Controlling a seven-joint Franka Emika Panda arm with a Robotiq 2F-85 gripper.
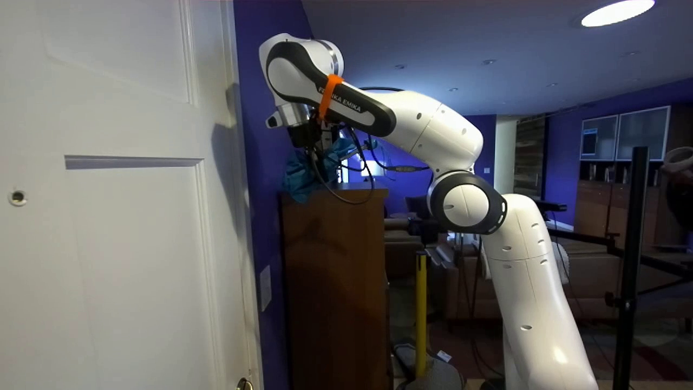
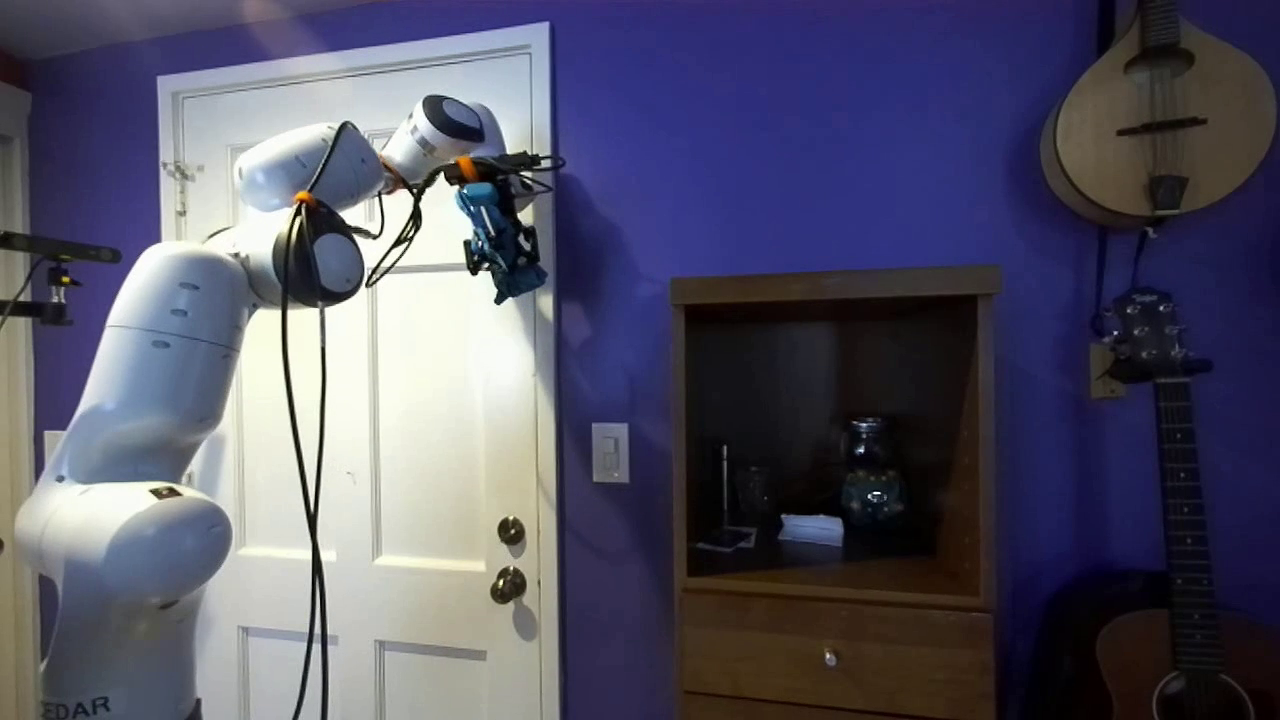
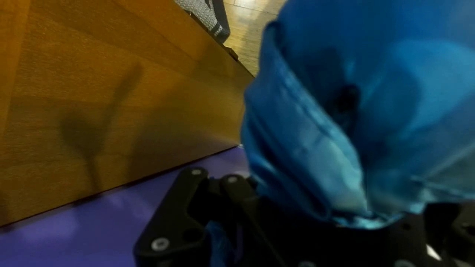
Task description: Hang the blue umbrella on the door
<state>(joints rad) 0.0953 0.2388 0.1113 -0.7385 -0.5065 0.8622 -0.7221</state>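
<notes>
Blue umbrella (image 2: pixel 490 225): up in the air; an exterior view shows it in front of the door (image 2: pixel 435 420), near the right edge, below the upper right corner; gap unclear. In an exterior view it overlaps, by line of sight, the wall-side top corner of the cabinet (image 1: pixel 335 271). End effector (image 2: pixel 503 255): closed around it; tips hidden by folds in the wrist view. Progress, judged: grasp and lift done; 2 steps remain, hanging and release. Arm (image 1: pixel 449 130): raised, forearm extended doorward, wrist bent over, end effector pointing down.

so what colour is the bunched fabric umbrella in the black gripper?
Blue, paler in places; the umbrella shows best in wrist view.
</notes>
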